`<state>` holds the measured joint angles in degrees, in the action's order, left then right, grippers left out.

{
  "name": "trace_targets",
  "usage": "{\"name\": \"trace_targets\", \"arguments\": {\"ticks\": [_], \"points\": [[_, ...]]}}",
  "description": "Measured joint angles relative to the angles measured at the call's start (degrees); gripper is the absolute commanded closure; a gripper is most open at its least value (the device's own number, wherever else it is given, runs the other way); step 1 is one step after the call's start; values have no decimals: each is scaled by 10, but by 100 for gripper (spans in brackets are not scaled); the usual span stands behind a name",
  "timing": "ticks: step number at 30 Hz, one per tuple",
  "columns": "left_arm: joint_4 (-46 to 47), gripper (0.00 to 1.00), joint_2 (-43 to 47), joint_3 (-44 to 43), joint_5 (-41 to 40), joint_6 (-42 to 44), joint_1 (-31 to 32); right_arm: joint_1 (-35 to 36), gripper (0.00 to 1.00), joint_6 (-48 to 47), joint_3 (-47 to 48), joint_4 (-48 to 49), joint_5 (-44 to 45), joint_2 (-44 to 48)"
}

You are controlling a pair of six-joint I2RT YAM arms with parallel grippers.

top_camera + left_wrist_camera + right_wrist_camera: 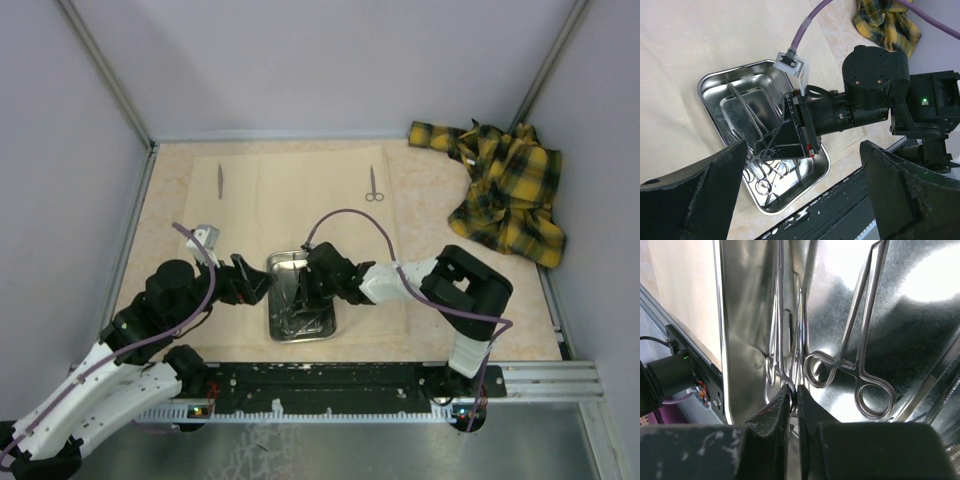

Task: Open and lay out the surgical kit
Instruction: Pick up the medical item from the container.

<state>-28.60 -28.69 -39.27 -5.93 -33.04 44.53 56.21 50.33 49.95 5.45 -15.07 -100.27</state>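
The pale beige cloth wrap (300,190) lies spread flat beneath both grippers and reaches far ahead of them. A crumpled yellow-and-black plaid cloth (505,190) sits well ahead and to the right of the right gripper (794,396). That gripper is down inside the steel tray (285,259), its fingers pinched narrow on a slender forceps (781,330), with a ring-handled clamp (850,360) just beside it. The left gripper (805,200) hangs spread wide just left of the tray. Thin straight tweezers (220,180) and ring-handled scissors (374,185) rest on the wrap, well ahead.

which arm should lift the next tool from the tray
Right. The right gripper is inside the shiny rectangular steel tray, shut on a thin metal forceps; the left gripper is open outside it.
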Motion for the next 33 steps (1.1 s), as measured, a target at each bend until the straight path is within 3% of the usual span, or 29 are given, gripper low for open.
{"name": "trace_targets", "arguments": {"ticks": [2, 12, 26, 33], "points": [[1, 0, 0, 0, 0, 0, 0, 0, 100, 4, -7, 7, -2, 0], [2, 1, 0, 0, 0, -2, 0, 0, 100, 14, -28, 19, 1, 20], [2, 1, 0, 0, 0, -2, 0, -6, 100, 13, -52, -36, 50, 151], [2, 1, 0, 0, 0, -1, 0, -50, 100, 7, -73, -83, 56, 230]]}}
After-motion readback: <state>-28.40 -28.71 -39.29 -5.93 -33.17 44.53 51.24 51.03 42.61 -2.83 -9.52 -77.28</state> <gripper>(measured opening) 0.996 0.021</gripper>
